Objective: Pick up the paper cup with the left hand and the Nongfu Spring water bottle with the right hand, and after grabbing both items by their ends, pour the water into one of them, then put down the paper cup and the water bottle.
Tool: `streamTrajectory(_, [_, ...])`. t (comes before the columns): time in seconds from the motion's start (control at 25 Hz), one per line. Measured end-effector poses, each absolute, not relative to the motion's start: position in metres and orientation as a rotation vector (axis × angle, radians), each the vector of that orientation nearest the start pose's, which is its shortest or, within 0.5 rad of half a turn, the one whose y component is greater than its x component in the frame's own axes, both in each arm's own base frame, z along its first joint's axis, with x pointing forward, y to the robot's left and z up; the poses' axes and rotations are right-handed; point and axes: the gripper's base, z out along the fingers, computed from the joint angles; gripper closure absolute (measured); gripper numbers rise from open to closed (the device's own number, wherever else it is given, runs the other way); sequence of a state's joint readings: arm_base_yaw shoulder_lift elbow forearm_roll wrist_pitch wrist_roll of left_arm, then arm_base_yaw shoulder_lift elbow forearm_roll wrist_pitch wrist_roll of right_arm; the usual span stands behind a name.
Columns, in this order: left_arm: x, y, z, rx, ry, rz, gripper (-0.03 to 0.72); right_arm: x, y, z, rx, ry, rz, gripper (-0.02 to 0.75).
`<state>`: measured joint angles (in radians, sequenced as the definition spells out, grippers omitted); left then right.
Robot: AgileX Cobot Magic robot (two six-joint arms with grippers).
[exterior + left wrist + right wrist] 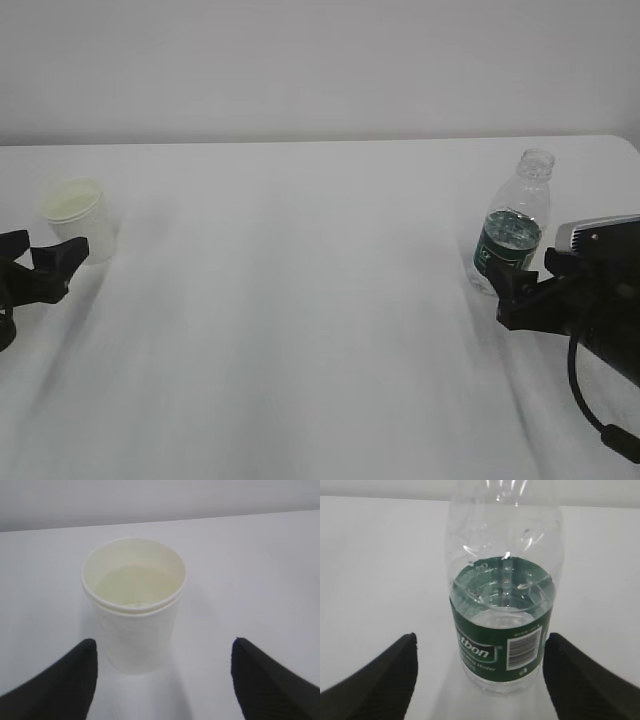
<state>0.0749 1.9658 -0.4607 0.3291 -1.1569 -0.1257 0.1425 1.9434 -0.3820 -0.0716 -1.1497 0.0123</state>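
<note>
Two things to grab, neither held yet. From the exterior view, the paper cup (78,217) stands upright far left on the white table (300,330), my left hand (35,268) just beside it; the water bottle (513,228) stands far right, capless, with my right hand (530,290) low in front of it.

Left wrist view: my fingers (60,680) are spread wide, the cup centred ahead of the gap, untouched.

Right wrist view: same deal, fingers (375,680) open, bottle dead ahead, the water (502,607) sitting about label height.

Worries, honestly: the cup looks light, so one finger landing first could shove or tip it. And squeezing that thin, uncapped bottle too hard might push water out.
</note>
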Motion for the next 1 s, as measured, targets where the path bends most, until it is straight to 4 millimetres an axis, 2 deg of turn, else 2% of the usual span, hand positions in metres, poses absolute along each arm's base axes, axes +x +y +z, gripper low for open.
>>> streamTrajectory(0.48, [0.252,-0.008,0.133,0.183,1.778,-0.187,0.097,0.261,0.043,0.094,-0.197,1.906,0.147,0.145])
streamTrajectory(0.64, [0.248,-0.008,0.14,0.187,1.755,-0.182,0.099,0.256,0.043,0.102,-0.196,1.887,0.147,0.145])
streamTrajectory(1.0, [0.247,-0.009,0.143,0.19,1.745,-0.181,0.099,0.253,0.042,0.115,-0.195,1.841,0.147,0.145])
